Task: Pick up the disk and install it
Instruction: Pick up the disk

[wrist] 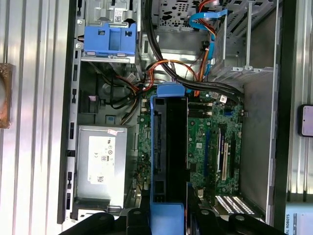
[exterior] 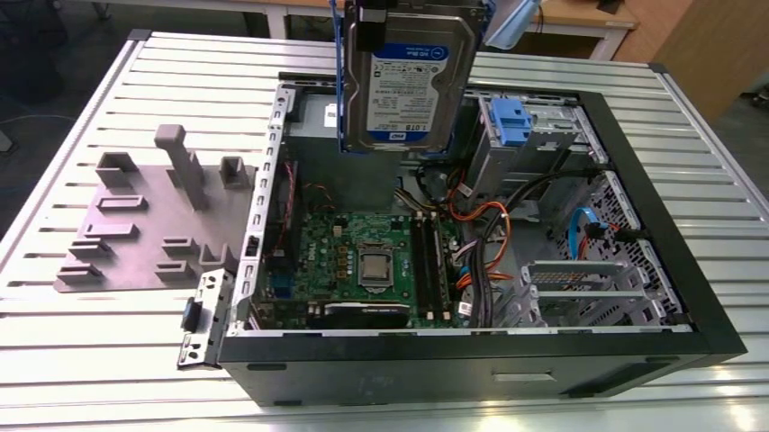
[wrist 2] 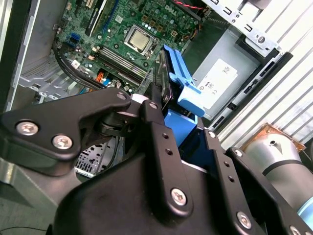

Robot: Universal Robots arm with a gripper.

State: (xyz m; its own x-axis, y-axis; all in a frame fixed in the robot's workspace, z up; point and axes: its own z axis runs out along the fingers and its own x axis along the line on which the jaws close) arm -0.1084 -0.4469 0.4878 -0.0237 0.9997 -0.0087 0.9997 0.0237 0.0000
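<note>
The computer case [exterior: 481, 369] is open on its upper side, so entry from above is free. The disk [exterior: 409, 81] hangs over the case at upper centre of the exterior view. Inside, cables [exterior: 487, 220] cross centre right, between a blue latch cage [exterior: 510, 119] and a metal bracket [exterior: 589, 288]. Upright pegs [exterior: 183, 171] obstruct the tabletop [exterior: 72, 360] at left.

The matt black metal gripper [wrist 2: 182, 113] is built of flat, round-ended link bars [wrist 2: 73, 125] pinned with silver round-headed screws [wrist 2: 178, 196], and behind it sits a silver-grey cylindrical arm joint [wrist 2: 274, 154] with a pale blue cap [exterior: 514, 22], near one o'clock in the exterior view.
</note>
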